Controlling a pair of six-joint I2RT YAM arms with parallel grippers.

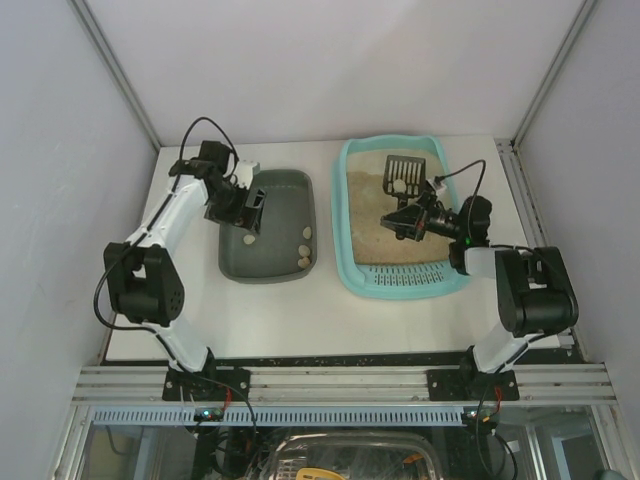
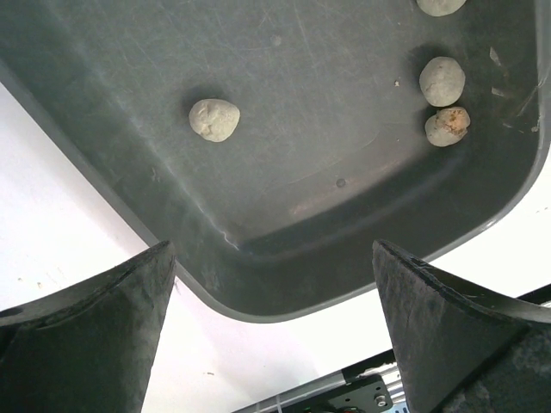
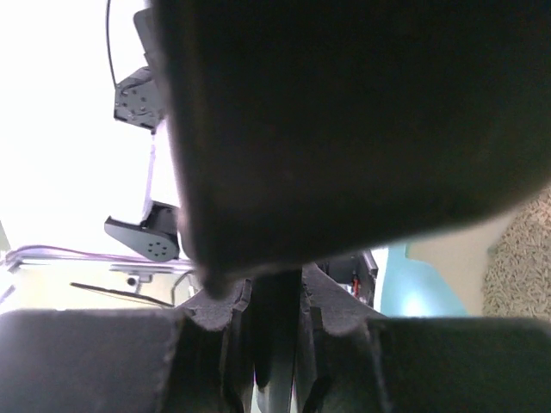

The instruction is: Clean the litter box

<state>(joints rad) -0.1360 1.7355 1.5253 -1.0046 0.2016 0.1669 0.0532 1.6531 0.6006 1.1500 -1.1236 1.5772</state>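
Turquoise plastic, the litter box [image 1: 405, 283] stands on the right side of the table [image 1: 290, 320]. The right claw [image 1: 400, 222] grasps the black scoop [image 1: 403, 173] over the litter. The left claw [image 1: 252, 210] hangs released above the grey tray [image 1: 285, 190].

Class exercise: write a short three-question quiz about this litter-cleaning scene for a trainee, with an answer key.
1. True or false: the left fingers are shut.
2. What do the right fingers grip? A. a scoop B. a brush C. nothing
3. Fill in: the pale clumps lie in the dark grey ____.
Key: 1 false, they are open; 2 A; 3 tray.
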